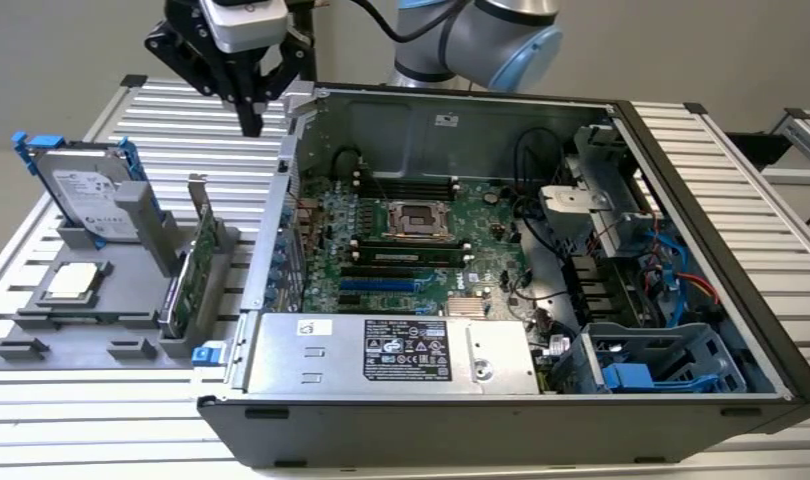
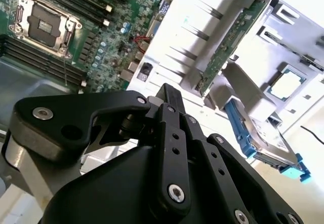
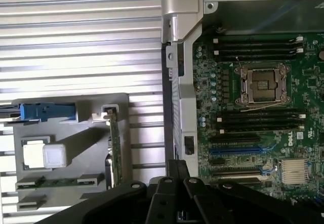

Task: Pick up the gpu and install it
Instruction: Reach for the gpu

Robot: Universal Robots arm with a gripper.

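Slatted table [image 1: 725, 130], open computer case [image 1: 512, 425], gpu [image 1: 192, 270] upright in holder [image 1: 112, 335] beside hard drive [image 1: 92, 195], jaws closed, empty

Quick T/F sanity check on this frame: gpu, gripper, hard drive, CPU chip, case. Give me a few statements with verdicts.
1. The gripper holds the gpu. False: the gpu stands on edge in the gray holder. The gripper is shut on nothing, up beside the case.
2. The hard drive stands upright in the holder. True.
3. The CPU chip sits in the motherboard socket. False: it lies flat in the holder.
4. The case is open, with the motherboard exposed. True.
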